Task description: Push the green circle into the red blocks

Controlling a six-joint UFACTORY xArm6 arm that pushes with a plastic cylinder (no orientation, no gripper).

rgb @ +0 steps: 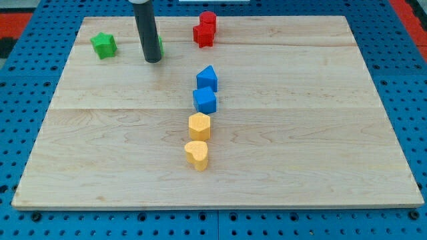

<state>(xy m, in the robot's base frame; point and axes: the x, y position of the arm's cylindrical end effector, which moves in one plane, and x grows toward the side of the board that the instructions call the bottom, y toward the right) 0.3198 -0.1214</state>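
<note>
Resting on the wooden board [300,133], my tip [153,60] hides the green circle [161,47].

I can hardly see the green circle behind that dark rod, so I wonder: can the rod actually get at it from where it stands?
Probably yes. My tip is right against the green circle, which peeks out on the rod's right side. Nothing lies between them, and the board toward the red blocks looks free.

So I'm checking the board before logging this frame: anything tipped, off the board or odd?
Nothing stands out. Every block sits on the wooden board. My tip almost hides the green circle; the red blocks are to the view's right.
</note>
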